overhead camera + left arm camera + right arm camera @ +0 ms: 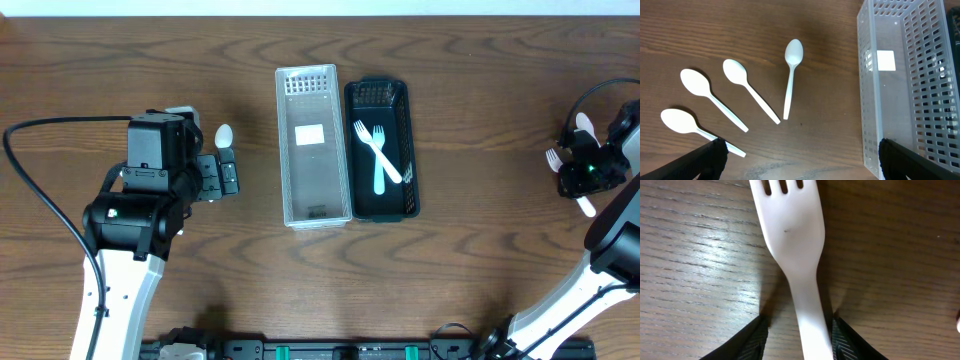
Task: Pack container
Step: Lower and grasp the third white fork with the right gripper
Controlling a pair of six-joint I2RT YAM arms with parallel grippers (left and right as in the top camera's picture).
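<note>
One white fork (792,245) lies between the right jaws — parted, unclamped — left jaws wide apart.

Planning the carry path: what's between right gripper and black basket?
Overhead shows bare table from black basket to the white fork at the right gripper.

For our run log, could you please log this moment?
left gripper open near spoons | right gripper astride fork | black bin: two forks
</note>
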